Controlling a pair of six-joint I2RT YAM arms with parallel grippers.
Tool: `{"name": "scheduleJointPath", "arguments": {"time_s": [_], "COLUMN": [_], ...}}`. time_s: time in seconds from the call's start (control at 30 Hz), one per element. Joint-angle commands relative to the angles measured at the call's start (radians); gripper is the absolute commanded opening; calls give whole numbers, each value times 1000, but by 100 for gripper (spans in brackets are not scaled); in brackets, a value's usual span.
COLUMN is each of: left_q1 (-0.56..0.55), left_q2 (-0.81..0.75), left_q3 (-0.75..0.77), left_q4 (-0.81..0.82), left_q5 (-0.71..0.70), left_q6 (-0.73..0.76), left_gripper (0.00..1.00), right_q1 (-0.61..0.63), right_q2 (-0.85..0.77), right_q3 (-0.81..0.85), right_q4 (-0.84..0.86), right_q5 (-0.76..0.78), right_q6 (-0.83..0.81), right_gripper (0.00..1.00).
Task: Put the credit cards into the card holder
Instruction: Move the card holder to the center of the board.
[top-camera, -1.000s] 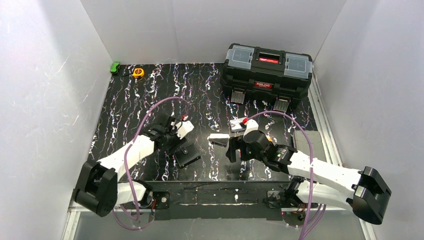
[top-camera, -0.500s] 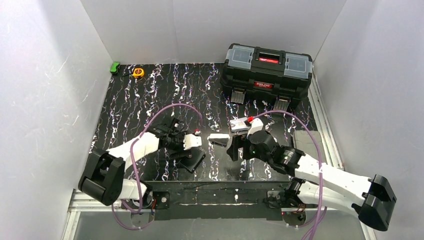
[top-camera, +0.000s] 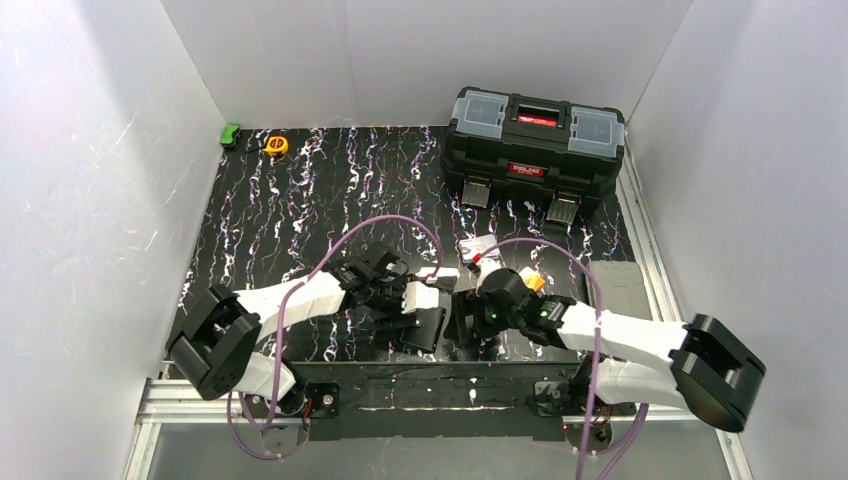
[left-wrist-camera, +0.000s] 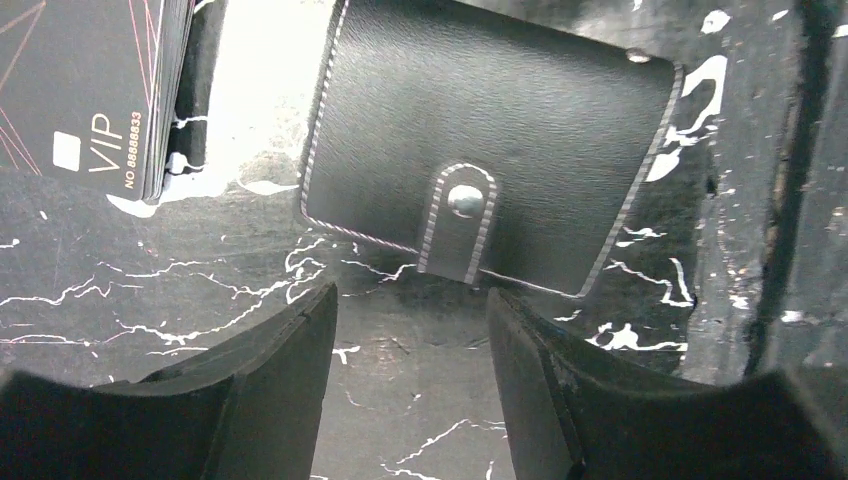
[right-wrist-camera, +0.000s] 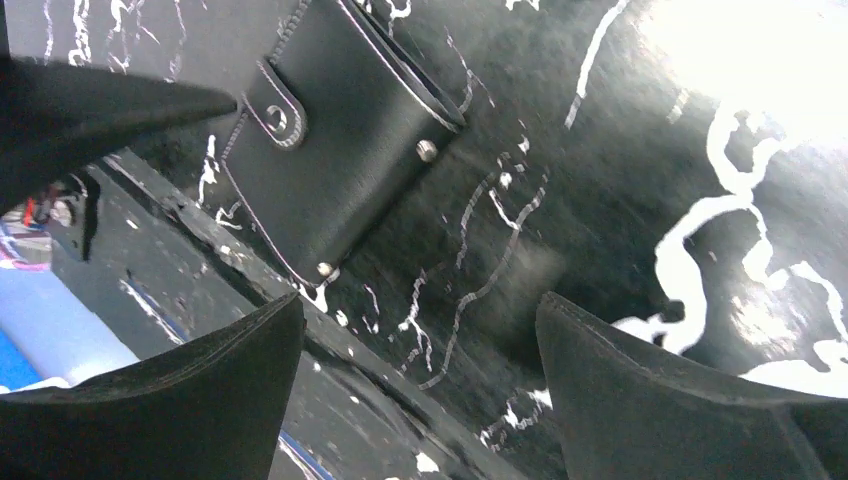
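Your card holder (left-wrist-camera: 490, 150) lies flat and folded shut on the counter (top-camera: 300, 200). Its clasp tab and metal stud face up. From above it sits close to the near edge, between the two arms.

Your left pincer (left-wrist-camera: 410, 300) stands just short of the holder's tab side. Its fingers (left-wrist-camera: 265, 380) are spread, with only bare counter between them. The tab points into that gap, and the holder is not gripped.

Your right pincer (right-wrist-camera: 420, 305) faces the holder from the other side. It is spread wide and carries nothing. In its own view the holder lies ahead of the gap and off towards one finger, with one corner near that fingertip. Whether they touch cannot be told.

A stack of dark cards (left-wrist-camera: 90, 90), the top one printed VIP, lies just beside the holder. A bright strip of counter separates the two. From above, pale cards (top-camera: 474, 246) lie farther out, between the pincers and the toolbox (top-camera: 535, 135).

The counter is black with white marbled streaks. Glare washes out patches of it in both wrist views. The black toolbox, with grey lid compartments and a red label, stands at the far right. A yellow tape measure (top-camera: 276, 145) and a small green object (top-camera: 230, 133) sit in the far left corner, well apart from the work. A grey pad (top-camera: 615, 280) lies at the right edge. Purple cables (top-camera: 400, 220) loop over both arms. Plain white walls (top-camera: 100, 150) enclose the counter on three sides.
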Motion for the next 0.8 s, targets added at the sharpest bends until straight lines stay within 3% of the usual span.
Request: {"name": "scheduleJointPath", "arguments": {"time_s": [0.0,0.33,0.5,0.63,0.77], "left_q1": [-32,-53,-40,-2,48], "left_q2": [-106,-16,-72,-145,-97], "left_q3": [-64,-47,-16,-30,9], "left_q4": [108,228,173,39,-144], "left_q5": [53,94,104,151,138], "left_q6": [-63,-134,-125,76,238], "left_gripper": [55,53,52,52,51], "right_q1": [-40,-143,-168,-183,-189], "right_q2": [103,97,72,47,36], "right_q3": [87,-6,-13,-16,-26], "right_q4": [156,241,209,193,194], "right_q5": [-173,-238,-220,-209,-210], "right_q6": [17,63,31,10,9], "right_gripper": [91,91,92,92,92]}}
